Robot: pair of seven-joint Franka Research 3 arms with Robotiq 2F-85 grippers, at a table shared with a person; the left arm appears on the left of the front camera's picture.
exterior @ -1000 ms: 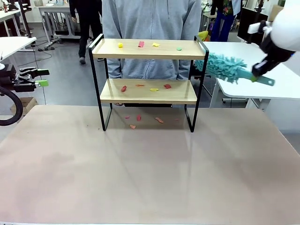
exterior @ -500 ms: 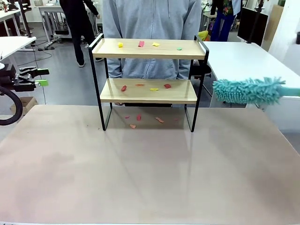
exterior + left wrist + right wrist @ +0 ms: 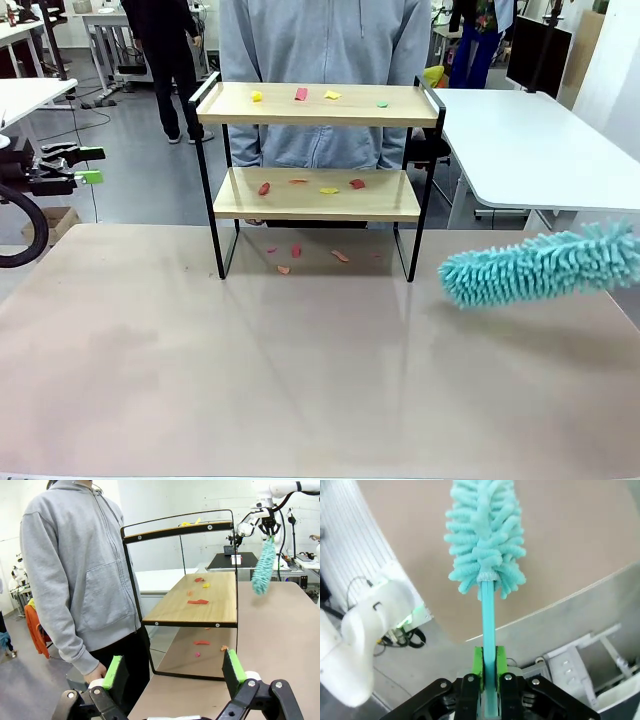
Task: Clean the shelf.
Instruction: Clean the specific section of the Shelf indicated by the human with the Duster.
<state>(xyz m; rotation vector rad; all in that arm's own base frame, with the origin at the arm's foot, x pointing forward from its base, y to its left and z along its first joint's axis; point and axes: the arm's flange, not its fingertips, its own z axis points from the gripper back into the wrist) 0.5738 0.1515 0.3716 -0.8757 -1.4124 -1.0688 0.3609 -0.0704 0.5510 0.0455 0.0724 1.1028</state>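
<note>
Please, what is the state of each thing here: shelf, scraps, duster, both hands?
shelf: upright, not yet cleaned.
scraps: lying on both boards and on the table beneath.
duster: gripped by its handle, head right of the shelf, apart from it.
left hand: open, empty.
right hand: shut on the duster.

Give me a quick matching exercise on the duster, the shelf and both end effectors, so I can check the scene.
1 teal duster
2 shelf
3 left end effector
4 right end effector

A shut on the handle
B open, empty
C strewn with coloured scraps
D right of the shelf, over the table

Pairs: 1-D, 2-C, 3-B, 4-A.
</note>
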